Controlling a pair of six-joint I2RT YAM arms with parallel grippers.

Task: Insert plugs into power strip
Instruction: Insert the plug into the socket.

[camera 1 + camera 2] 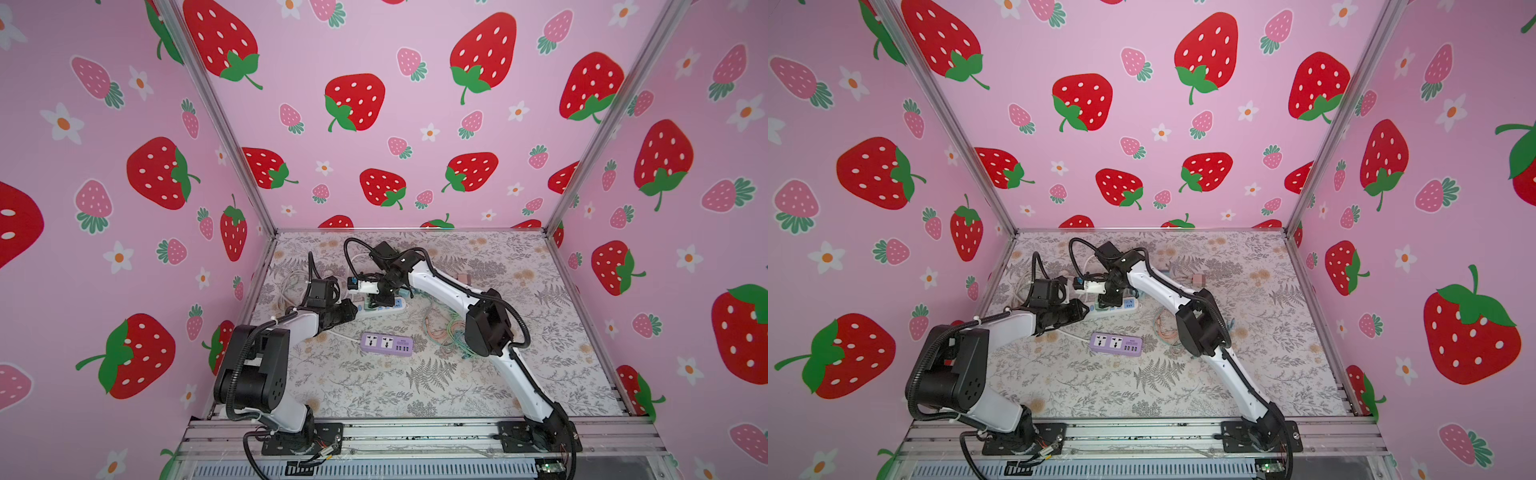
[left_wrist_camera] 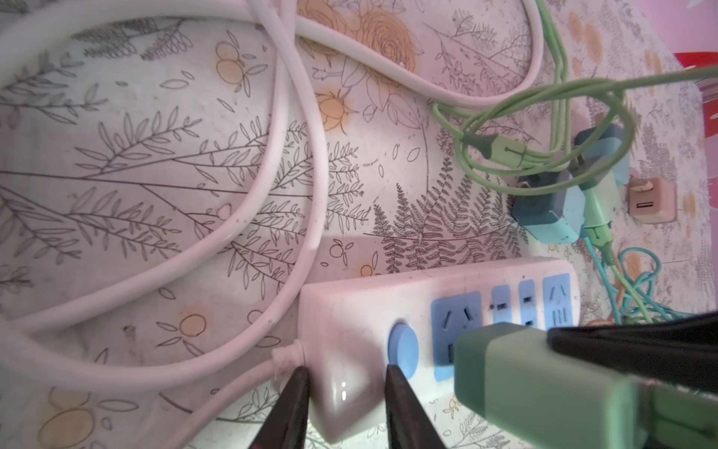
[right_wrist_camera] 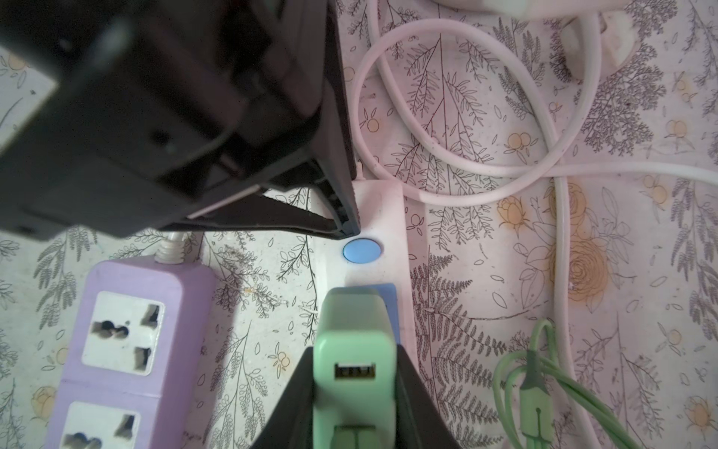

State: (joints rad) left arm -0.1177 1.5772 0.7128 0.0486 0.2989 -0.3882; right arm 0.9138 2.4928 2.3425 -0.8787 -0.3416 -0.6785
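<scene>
Where the white power strip [image 2: 349, 311] lies mid-table, left gripper [image 2: 345, 375]: fingers narrowly parted, pinching its cord end; right gripper [image 3: 354, 353]: closed on mint green plug [image 3: 351, 322], held at the first blue socket [image 2: 454, 311], prongs hidden.

Left arm [image 1: 299, 322] reaches low and forward, left end effector [image 2: 345, 404] pinching the end of the power strip [image 2: 349, 311] (a finger each side). Right arm [image 1: 440, 286] arches over, right end effector [image 3: 354, 388] pointing down, clamped on the green plug [image 3: 353, 338].
</scene>
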